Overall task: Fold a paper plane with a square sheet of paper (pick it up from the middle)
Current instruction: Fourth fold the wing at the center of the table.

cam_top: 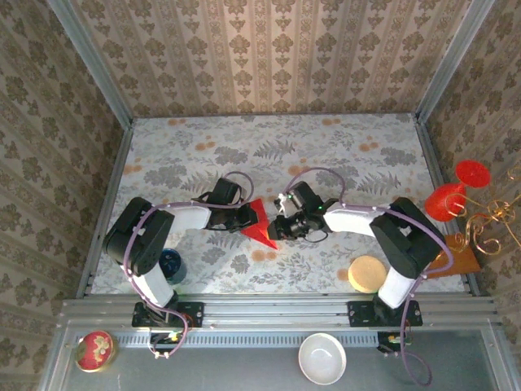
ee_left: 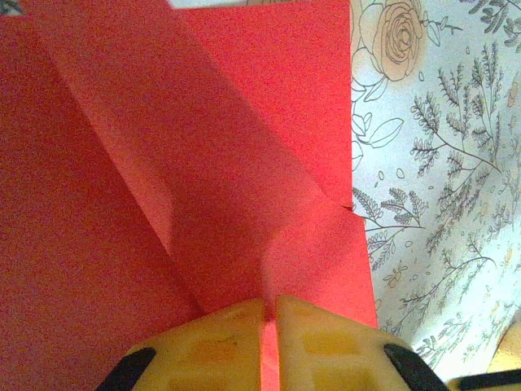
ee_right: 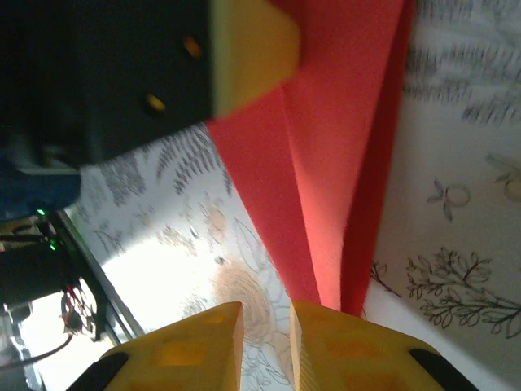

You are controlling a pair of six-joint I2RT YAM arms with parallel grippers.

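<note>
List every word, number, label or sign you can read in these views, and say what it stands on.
None can be read.
The red paper is plain, with no print.
The round tin shows a floral pattern, and any lettering is too small to tell.

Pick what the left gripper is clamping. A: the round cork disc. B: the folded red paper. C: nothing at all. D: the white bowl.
C: the left wrist view shows the left gripper slightly open over the red paper.
</note>
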